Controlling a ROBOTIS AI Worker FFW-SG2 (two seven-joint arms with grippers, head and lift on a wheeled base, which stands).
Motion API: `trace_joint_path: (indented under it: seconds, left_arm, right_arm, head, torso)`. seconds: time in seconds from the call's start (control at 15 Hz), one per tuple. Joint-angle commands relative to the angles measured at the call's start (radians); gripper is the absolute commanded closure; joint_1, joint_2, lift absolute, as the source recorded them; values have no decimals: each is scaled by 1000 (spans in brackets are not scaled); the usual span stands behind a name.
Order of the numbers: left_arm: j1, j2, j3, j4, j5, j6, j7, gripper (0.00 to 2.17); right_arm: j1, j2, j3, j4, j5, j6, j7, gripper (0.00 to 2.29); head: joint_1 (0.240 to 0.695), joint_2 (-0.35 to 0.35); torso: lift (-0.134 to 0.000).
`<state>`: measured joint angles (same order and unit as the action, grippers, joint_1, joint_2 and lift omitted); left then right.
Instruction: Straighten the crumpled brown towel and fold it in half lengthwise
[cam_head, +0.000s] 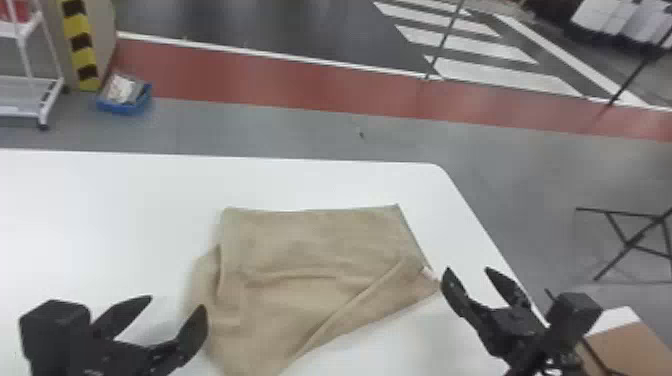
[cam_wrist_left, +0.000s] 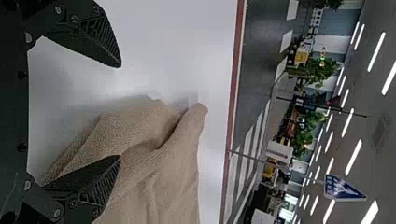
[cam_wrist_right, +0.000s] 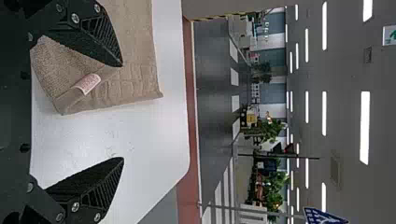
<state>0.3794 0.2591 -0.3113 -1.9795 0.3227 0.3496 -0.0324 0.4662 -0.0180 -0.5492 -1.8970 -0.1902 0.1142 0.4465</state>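
We see the brown towel (cam_head: 310, 245) lying on the white bench (cam_head: 100, 215), its far edge fairly straight, its left side rumpled and a flap folded across its near right part. Our left claw (cam_head: 176, 302) is wide open at the towel's left side with nothing in it, and our right claw (cam_head: 468, 270), also wide open and empty, is by the right corner, near the small pale label (cam_wrist_right: 88, 84)

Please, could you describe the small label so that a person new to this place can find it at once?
On the white table lies the brown towel. At the towel's right edge, near the open right claw, sits the label. It is a pale strip with reddish marks, while the cloth around it is plain brown.
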Motion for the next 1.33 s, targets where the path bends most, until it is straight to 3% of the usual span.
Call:
trace_joint_path:
  seconds: [0.0, 0.27, 0.33, 0.47, 0.6, 0.67, 0.93, 1.27]
  left_arm:
    - [-7, -1, -19, 1, 10, 9, -1, 218]
    - [-20, -6, -38, -6, 3, 107, -15, 299]
    - [-20, -8, -35, -9, 3, 119, -23, 407]
    - [-14, -8, -28, -25, 6, 107, -21, 815]
    - [3, -8, -22, -39, 10, 49, -7, 1440]
    - [6, -8, -20, -44, 13, 15, 2, 1625]
    - [9, -8, 12, -75, 16, -28, 16, 1686]
    - [3, -14, 70, -233, 15, 21, 25, 1686]
  right_arm:
    - [0, -3, -3, 12, -3, -4, 6, 191]
    - [0, -5, -6, 21, -8, -11, 9, 191]
    - [0, -5, -8, 21, -9, -14, 15, 191]
    - [0, -5, -8, 21, -9, -20, 17, 191]
    - [-1, -5, -6, 22, -9, -20, 17, 191]
    - [-1, -5, -5, 22, -11, -20, 17, 191]
    - [-1, -3, 3, 24, -11, -20, 17, 191]
    - [-1, 3, 14, 24, -11, -20, 17, 191]
  head:
    - [695, -350]
    - [695, -350]
    - [695, -350]
    - [695, -350]
    - [695, -350]
    - [695, -350]
    - [695, -350]
    - [695, -350]
  torso:
    - [-124]
    - [-124]
    - [-124]
    - [-124]
    - [-124]
    - [-124]
    - [-124]
    - [-124]
